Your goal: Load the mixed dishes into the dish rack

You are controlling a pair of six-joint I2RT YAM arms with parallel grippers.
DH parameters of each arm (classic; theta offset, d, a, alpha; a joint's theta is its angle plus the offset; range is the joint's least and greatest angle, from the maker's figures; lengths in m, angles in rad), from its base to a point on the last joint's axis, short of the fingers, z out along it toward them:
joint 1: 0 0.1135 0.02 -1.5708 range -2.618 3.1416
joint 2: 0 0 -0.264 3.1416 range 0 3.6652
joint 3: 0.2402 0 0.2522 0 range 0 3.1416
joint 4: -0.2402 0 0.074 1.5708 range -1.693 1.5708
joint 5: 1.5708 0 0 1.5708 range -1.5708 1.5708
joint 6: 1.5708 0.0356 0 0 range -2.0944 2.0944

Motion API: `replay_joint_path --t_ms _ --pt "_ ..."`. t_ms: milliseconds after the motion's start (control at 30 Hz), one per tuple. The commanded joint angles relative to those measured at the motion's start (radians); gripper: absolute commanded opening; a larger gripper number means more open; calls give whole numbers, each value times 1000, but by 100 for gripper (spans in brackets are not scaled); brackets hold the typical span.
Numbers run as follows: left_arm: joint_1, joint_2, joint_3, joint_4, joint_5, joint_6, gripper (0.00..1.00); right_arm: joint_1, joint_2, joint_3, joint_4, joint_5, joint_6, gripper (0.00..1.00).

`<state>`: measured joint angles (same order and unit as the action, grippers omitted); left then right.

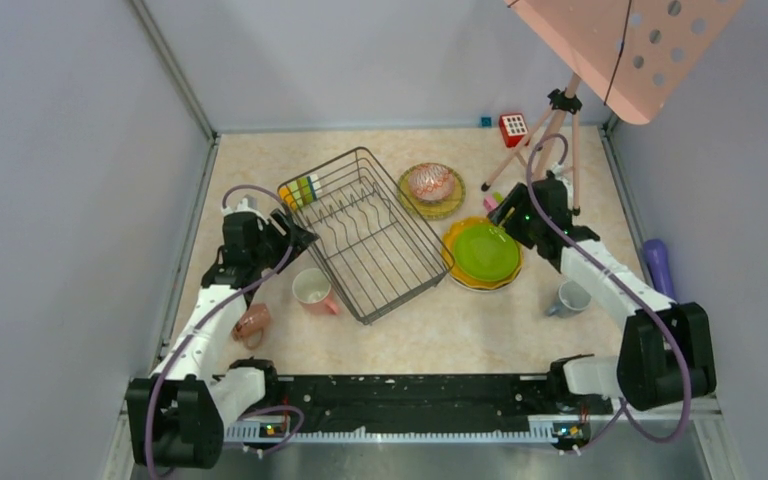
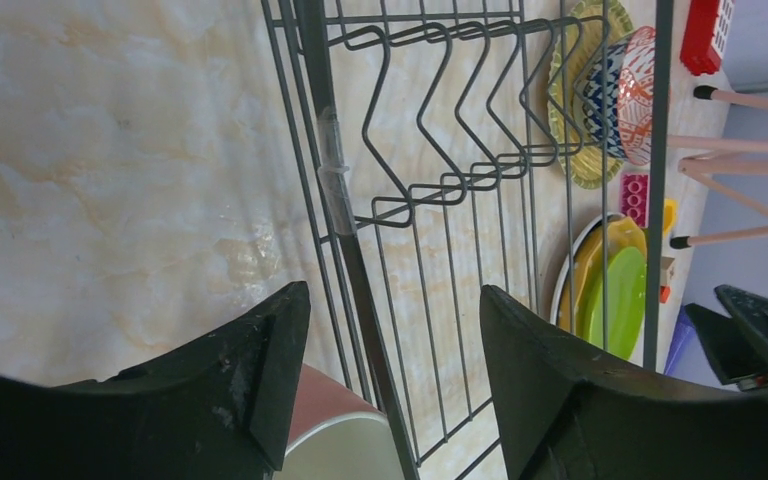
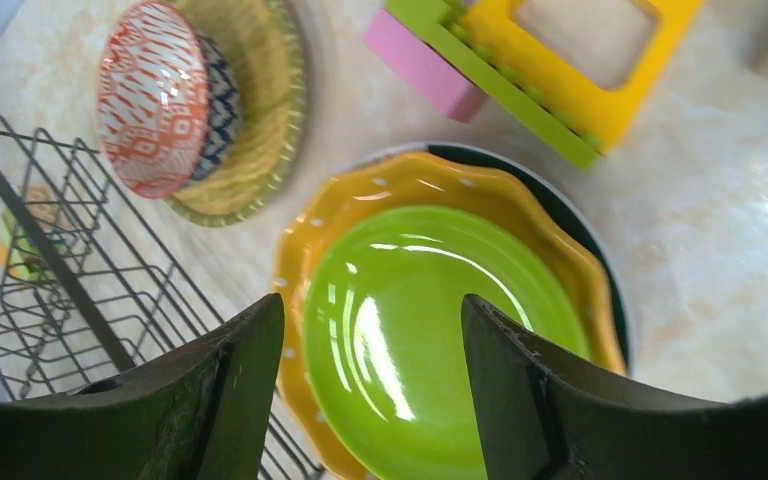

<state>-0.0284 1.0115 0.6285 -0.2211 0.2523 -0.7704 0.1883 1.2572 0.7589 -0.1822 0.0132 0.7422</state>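
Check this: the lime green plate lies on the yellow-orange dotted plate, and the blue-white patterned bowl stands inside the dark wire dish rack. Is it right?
Not quite. The blue-white patterned bowl rests beside the dark wire dish rack, on a yellow-green plate, as the top external view shows. The lime green plate does lie on the yellow-orange dotted plate.

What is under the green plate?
A yellow-orange dotted plate lies directly under the green plate. Under that, only the rim of a third plate shows. The middles of both lower plates are covered, so nothing more can be seen.
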Motion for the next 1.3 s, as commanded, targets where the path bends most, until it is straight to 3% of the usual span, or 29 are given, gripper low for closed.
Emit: replay_joint_path --t_ms 0,300,667,767,900,967,1000,1067,1200,1267 --pt "-4 19 44 30 -40 6 70 82 100 135 28 136 50 66" --pt "-4 -16 127 -83 -52 78 75 138 439 437 29 150 111 68" --pt "-4 -115 185 -187 -43 208 77 183 715 679 16 142 102 65" --pt "-4 -113 192 -190 -39 229 77 188 758 718 14 140 101 52" --pt "-4 -99 204 -187 -12 240 77 188 778 731 33 106 87 25" --pt "-4 -87 214 -180 45 255 78 188 752 709 85 78 45 4" --pt "-4 -79 219 -168 94 272 78 188 733 695 98 86 36 0" --pt "-4 -64 234 -146 206 322 79 188 685 658 129 124 20 0" --pt "-4 -10 327 -194 271 321 83 188 583 604 138 226 -26 0" --pt "-5 10 335 -172 321 281 91 188 529 567 169 230 -79 0"
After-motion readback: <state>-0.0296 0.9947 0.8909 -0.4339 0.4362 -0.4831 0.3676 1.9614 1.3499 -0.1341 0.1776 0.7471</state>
